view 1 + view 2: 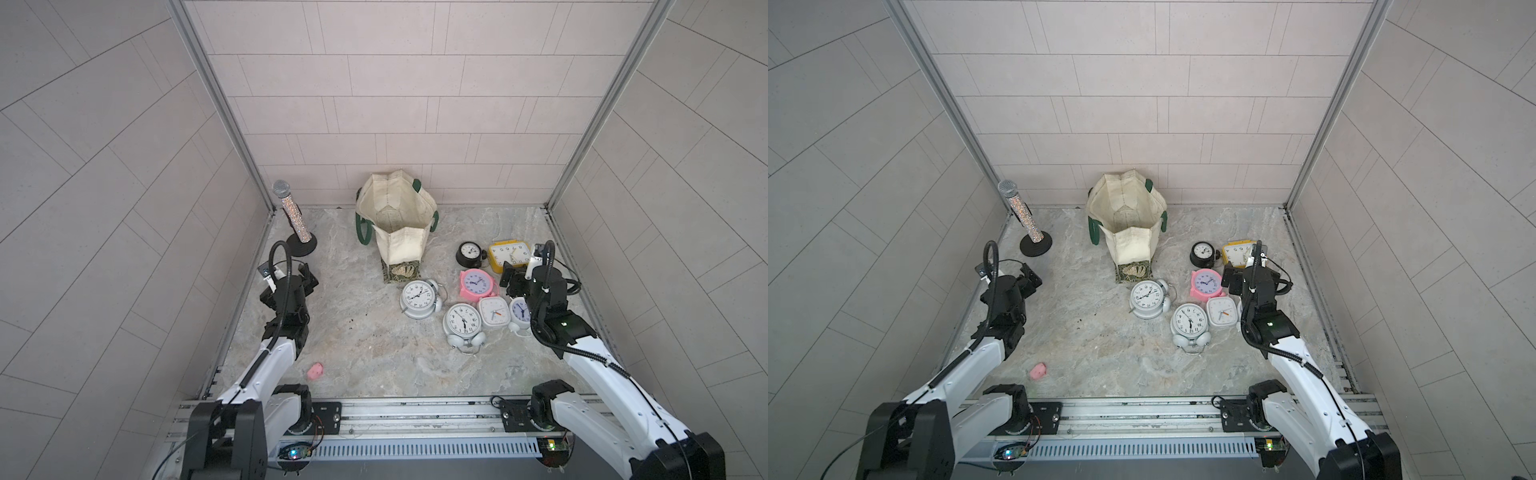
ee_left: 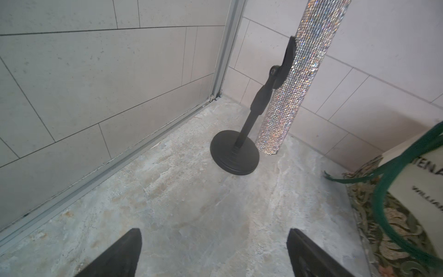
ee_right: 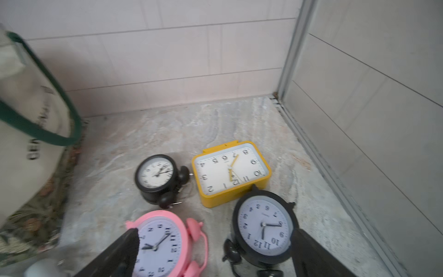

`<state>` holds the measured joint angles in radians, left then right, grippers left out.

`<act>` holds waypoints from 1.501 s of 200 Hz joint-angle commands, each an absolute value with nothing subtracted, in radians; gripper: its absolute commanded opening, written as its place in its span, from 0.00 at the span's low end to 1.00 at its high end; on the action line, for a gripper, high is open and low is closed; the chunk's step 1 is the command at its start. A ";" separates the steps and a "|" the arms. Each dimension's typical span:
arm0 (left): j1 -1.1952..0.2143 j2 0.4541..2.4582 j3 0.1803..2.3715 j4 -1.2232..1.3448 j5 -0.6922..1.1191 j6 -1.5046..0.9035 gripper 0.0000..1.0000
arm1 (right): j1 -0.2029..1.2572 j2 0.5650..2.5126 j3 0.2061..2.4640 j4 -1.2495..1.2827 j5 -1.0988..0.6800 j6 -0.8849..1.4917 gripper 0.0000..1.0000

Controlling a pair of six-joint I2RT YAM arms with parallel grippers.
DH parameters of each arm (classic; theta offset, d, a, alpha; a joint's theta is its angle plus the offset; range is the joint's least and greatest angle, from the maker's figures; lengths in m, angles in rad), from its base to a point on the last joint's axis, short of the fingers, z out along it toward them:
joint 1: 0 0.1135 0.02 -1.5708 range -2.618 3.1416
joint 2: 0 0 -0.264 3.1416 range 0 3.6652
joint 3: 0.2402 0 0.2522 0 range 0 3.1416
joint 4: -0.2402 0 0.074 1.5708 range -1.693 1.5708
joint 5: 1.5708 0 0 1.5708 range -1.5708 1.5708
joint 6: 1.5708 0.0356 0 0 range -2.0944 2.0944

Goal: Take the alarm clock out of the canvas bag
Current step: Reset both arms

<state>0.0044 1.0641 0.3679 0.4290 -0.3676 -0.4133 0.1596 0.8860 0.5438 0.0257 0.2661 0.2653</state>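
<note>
The cream canvas bag (image 1: 401, 245) (image 1: 1133, 245) stands open at the back middle of the table, and no clock shows inside it. Its green handle and lettering show in the wrist views (image 2: 407, 175) (image 3: 24, 108). A dark-rimmed alarm clock (image 3: 263, 227) lies face up on the table, just inside one finger of my right gripper (image 3: 215, 231) (image 1: 513, 278), which is open and holds nothing. Far to the left, my left gripper (image 2: 213, 231) (image 1: 309, 276) is open over bare table, near the microphone stand.
Several other clocks lie to the right of the bag: pink (image 1: 478, 284), yellow (image 1: 509, 253), small black (image 1: 470, 252), and white ones (image 1: 419, 297) (image 1: 463, 322). A glittery microphone on a black stand (image 1: 293, 216) occupies the back left corner. A small pink piece (image 1: 315, 371) lies front left.
</note>
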 commanded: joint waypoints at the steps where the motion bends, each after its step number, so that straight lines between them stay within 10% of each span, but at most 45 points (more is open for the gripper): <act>1: 0.009 1.164 0.365 0.573 -0.424 -0.319 1.00 | 0.095 0.977 0.494 0.212 0.285 0.230 1.00; 187: 0.020 1.560 0.284 1.072 -0.159 -0.097 1.00 | 0.070 1.635 0.195 1.377 0.188 -0.008 0.99; 300: 0.014 1.584 0.394 0.928 -0.002 -0.016 1.00 | 0.071 1.575 0.357 0.986 0.272 0.020 1.00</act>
